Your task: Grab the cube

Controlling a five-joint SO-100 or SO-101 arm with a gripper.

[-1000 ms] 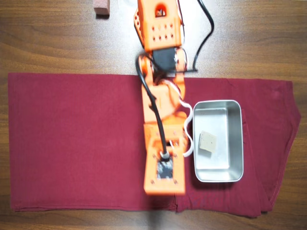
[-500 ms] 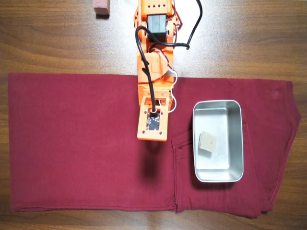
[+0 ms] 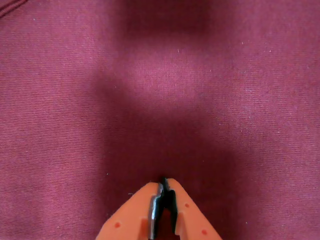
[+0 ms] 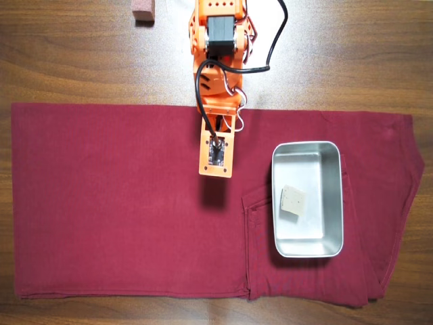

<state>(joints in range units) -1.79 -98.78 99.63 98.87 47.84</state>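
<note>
The cube (image 4: 293,202), small and pale beige-grey, lies inside the steel tray (image 4: 318,169) at the right of the overhead view. It does not show in the wrist view. My gripper (image 3: 164,181) is orange, its jaws closed together and empty, over bare dark red cloth (image 3: 160,90). In the overhead view the orange arm (image 4: 216,101) reaches down from the top edge. Its wrist end (image 4: 216,156) hangs over the cloth, left of the tray and a little farther back than the cube. The fingertips are hidden under the wrist there.
The dark red cloth (image 4: 101,203) covers most of the wooden table (image 4: 67,61). A reddish-pink block (image 4: 143,10) sits at the top edge, left of the arm's base. A black cable (image 4: 274,47) loops beside the arm.
</note>
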